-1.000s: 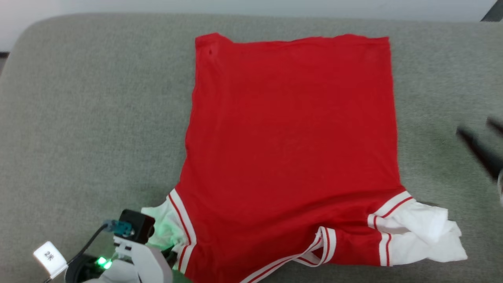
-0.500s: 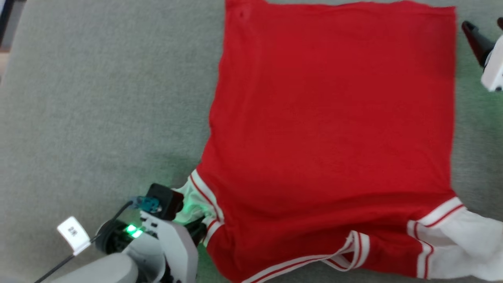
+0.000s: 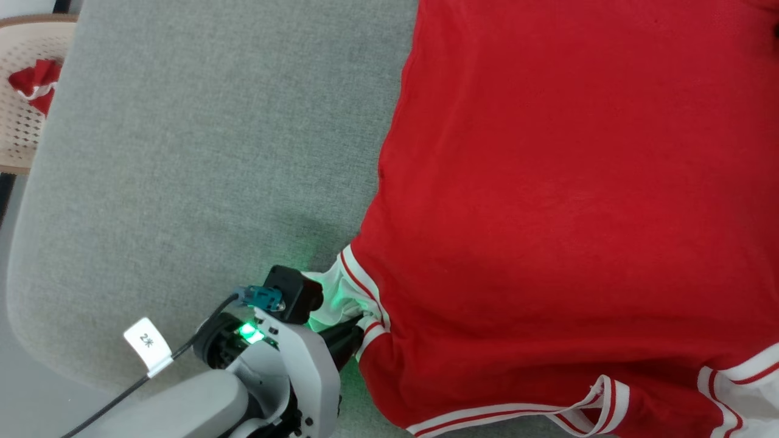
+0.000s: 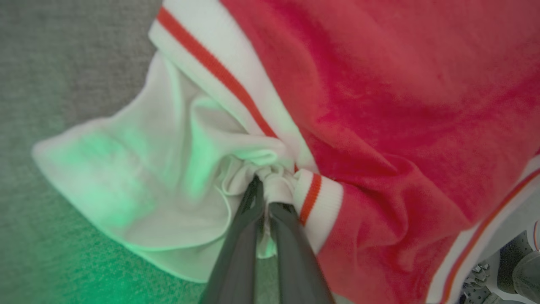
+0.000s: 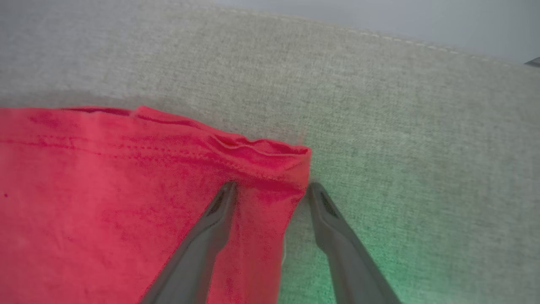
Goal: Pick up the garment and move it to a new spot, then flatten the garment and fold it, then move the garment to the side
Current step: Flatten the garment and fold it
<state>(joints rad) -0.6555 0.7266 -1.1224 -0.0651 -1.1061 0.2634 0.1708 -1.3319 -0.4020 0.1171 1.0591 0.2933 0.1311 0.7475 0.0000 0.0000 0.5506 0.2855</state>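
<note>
Down at about seven o'clock of the head view, our left gripper (image 3: 356, 325) is clamped tight on the red T-shirt (image 3: 548, 201), its two dark fingers pinching a bunched knot of the white sleeve (image 4: 126, 177) right where the red-and-white striped trim meets the red body. In the left wrist view those fingers (image 4: 238, 236) rise from six o'clock and meet at the centre. White cloth is squeezed between them, and a striped fold of trim touches them on the three o'clock side. The rest of the sleeve fans out loose toward nine o'clock, tinted by the green light (image 3: 246, 330) on our wrist. Our right gripper (image 5: 270, 190) is spread wide and has hold of nothing. In the right wrist view one finger lies over red cloth toward seven o'clock and the other over bare upholstery toward five o'clock, with the T-shirt's hemmed corner between the two tips. Whether either tip touches the cloth we cannot tell. The T-shirt lies spread, plain red side up, on the grey fabric cushion (image 3: 201, 140), filling the head view from twelve through three to five o'clock. A white tag (image 3: 146, 344) hangs beside our left wrist at eight o'clock. At ten o'clock, beyond the cushion's edge, a beige perforated plastic piece (image 3: 21, 131) holds a scrap of red cloth (image 3: 33, 82).
</note>
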